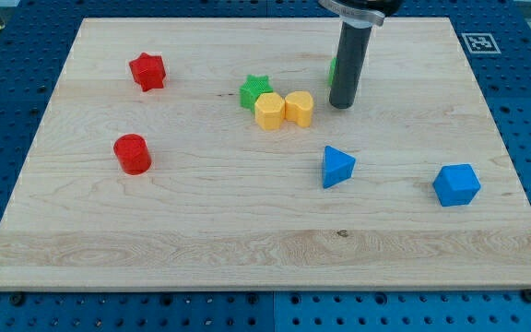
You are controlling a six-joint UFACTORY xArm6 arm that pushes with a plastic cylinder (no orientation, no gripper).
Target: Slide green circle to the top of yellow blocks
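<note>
My tip [341, 104] down on counter [201, 221], no claw on rig so claw state not applicable; green circle [333, 67] mostly hidden behind rod, right of yellow blocks [284, 110]. Step: pushing. Next: nudge circle leftward, above yellows, clear of green star [254, 89]

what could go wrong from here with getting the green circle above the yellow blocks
1. The green circle is almost wholly hidden behind my rod, so its exact position is hard to judge; a push could glance off it.
2. My tip sits just to the view's right of the two yellow blocks; a leftward sweep may shove them.
3. The green star touches the yellow blocks' upper left, so the circle could bump it.
</note>
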